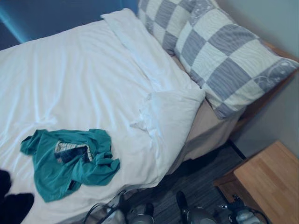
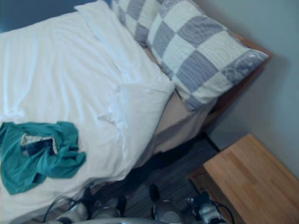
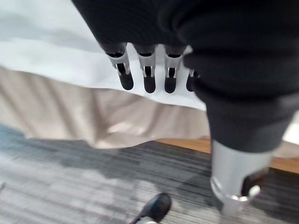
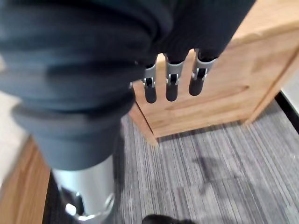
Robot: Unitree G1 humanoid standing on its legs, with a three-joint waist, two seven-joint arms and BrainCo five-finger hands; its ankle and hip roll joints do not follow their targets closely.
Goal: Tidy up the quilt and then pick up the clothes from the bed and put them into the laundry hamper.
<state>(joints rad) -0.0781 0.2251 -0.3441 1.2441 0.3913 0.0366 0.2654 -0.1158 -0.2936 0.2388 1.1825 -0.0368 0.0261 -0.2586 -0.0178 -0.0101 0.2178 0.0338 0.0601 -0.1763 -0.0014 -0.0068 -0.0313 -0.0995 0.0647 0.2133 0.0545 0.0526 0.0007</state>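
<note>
Left hand [image 3: 149, 74] and right hand [image 4: 170, 79] hang relaxed, holding nothing.

Bedroom — bed [image 1: 219, 121], white quilt [image 1: 84, 79], checked pillows [image 1: 229, 60].

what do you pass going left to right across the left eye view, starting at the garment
crumpled teal garment → folded-back corner of the white quilt → grey-and-cream checked pillow → light wooden bedside table
</note>
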